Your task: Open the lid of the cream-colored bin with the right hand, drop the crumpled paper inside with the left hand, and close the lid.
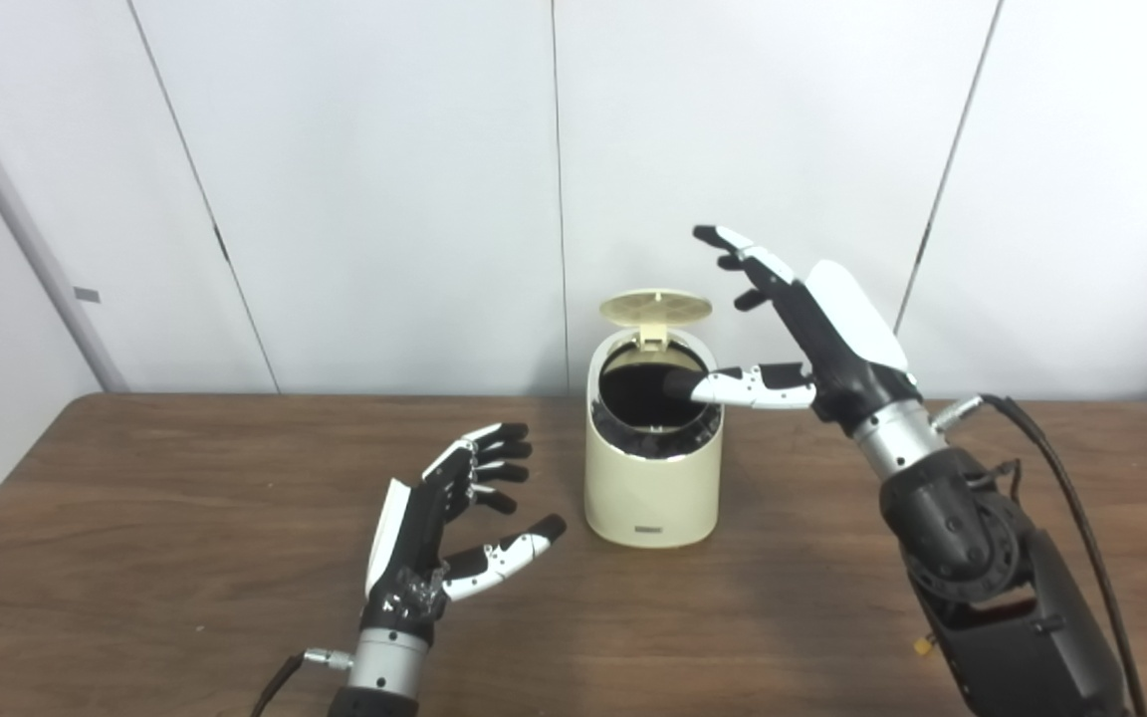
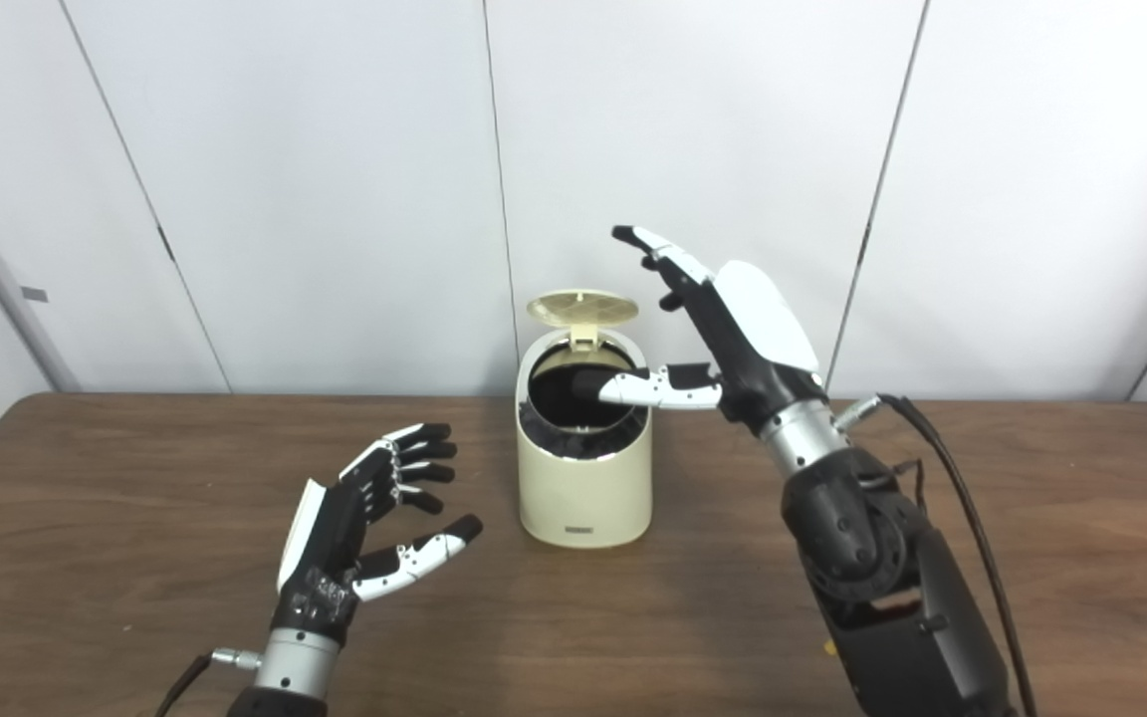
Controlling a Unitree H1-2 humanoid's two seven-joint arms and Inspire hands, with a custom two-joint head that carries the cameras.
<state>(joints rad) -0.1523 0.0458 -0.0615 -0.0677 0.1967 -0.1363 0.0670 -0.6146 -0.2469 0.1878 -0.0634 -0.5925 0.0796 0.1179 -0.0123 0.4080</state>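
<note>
Left eye view shows the bin [image 1: 651,468] mid-table, lid [image 1: 655,306] up, no paper visible. Both your left hand [image 1: 444,538] and right hand [image 1: 812,329] are spread, empty; bring right fingers onto the lid and press gently.

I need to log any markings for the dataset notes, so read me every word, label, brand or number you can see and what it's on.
No text here can be read.
Small dark badge low on the front of the cream-colored bin: too small and blurred to read.
Nothing legible on either hand, the table or the wall panels.
</note>
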